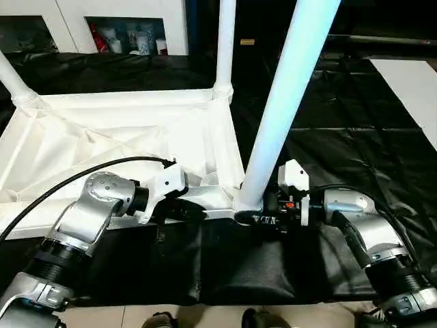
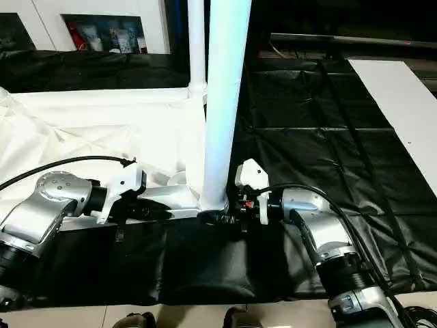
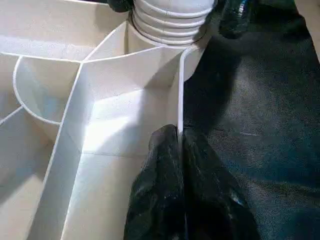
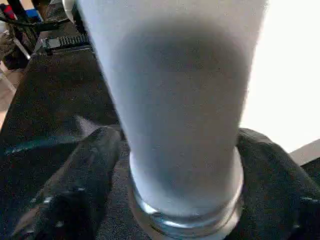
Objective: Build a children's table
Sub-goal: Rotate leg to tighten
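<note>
Where tool (image 2: 222, 217) grips, leg (image 2: 222, 102) base hidden.

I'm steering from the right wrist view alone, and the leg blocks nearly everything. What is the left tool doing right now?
Observer: The left tool is pinched shut on the tabletop's edge wall, close to the corner socket where the near leg goes in.
Operator: Are other legs already in?
Observer: Yes, the head views show a far leg standing upright in its socket, and another leg at the far left corner.
Operator: Is my leg upright?
Observer: From the left eye it tilts to the right as it rises; the right tool grips it at its base.
</note>
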